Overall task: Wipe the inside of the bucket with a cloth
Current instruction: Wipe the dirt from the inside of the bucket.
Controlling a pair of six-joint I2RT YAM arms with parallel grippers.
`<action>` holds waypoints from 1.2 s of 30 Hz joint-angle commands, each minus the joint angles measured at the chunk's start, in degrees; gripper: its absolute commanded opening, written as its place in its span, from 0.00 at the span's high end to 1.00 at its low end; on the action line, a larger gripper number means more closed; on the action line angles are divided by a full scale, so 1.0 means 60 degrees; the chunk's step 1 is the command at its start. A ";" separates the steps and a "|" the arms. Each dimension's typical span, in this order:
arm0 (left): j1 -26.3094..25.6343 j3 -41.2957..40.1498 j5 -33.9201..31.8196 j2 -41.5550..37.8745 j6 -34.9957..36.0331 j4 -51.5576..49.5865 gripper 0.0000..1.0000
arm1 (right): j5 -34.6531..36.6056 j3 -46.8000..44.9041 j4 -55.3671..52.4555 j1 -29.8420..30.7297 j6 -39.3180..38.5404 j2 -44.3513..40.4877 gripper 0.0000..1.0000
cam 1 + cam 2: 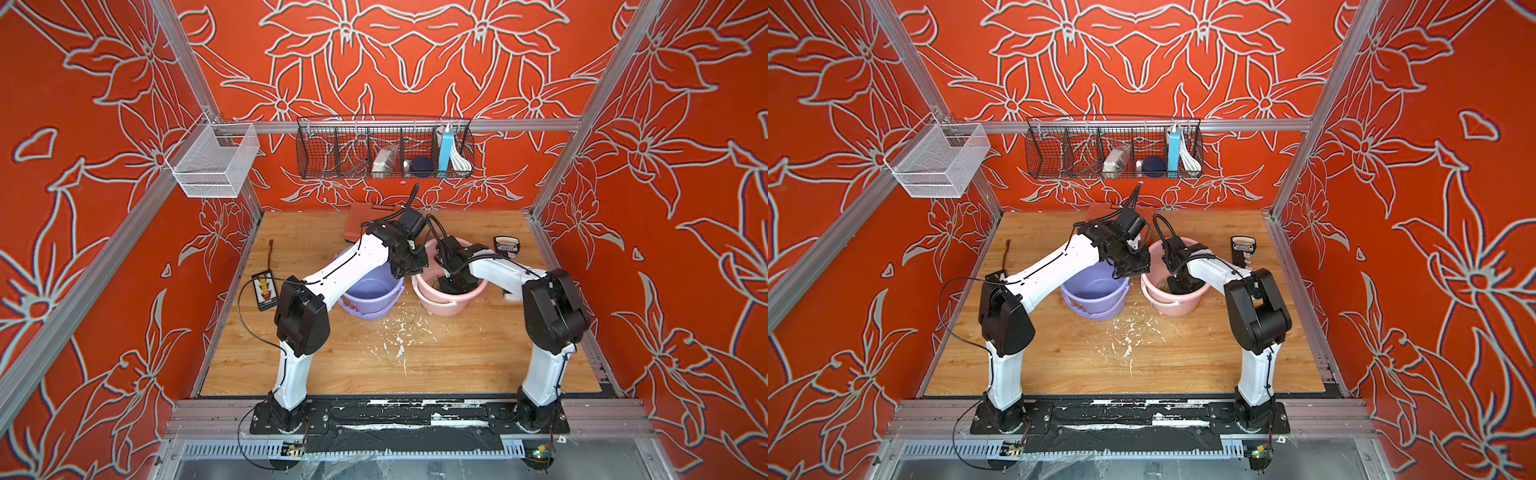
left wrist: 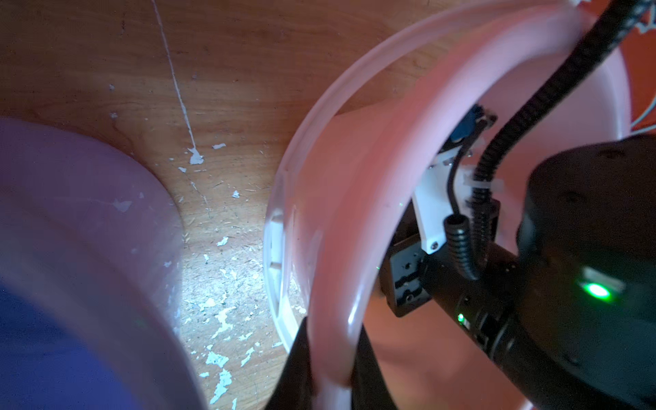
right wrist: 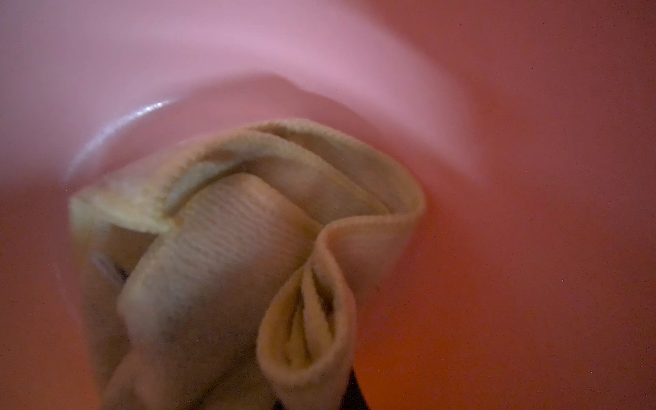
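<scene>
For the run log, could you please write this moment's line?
left gripper: jaws shut on pink bucket rim | right gripper: jaws shut on cloth, inside pink bucket

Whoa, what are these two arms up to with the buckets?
They are cleaning the pink bucket. The left gripper pinches its rim to steady it, while the right gripper reaches down inside, clamped on a bunched beige cloth. The purple bucket beside it is not being handled, and white flecks litter the wooden table.
</scene>
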 commanded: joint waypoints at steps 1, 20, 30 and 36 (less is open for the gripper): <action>-0.0282 -0.0136 0.0462 -0.0085 0.1060 -0.1470 1.00 | -0.0600 -0.0046 0.0124 -0.0272 0.0730 0.0702 1.00; -0.0495 -0.0115 0.0050 -0.0042 0.0948 -0.1224 1.00 | -0.9114 -0.1545 0.5327 -0.0143 0.1756 -0.1947 1.00; -0.0489 0.0100 -0.0273 -0.0262 0.0987 -0.1363 1.00 | -0.9623 -0.1168 0.2977 -0.0223 0.0003 -0.2280 1.00; -0.0489 0.0256 -0.0324 -0.0351 0.1016 -0.1543 1.00 | -0.8415 -0.0578 0.2308 -0.0268 -0.0153 -0.1912 1.00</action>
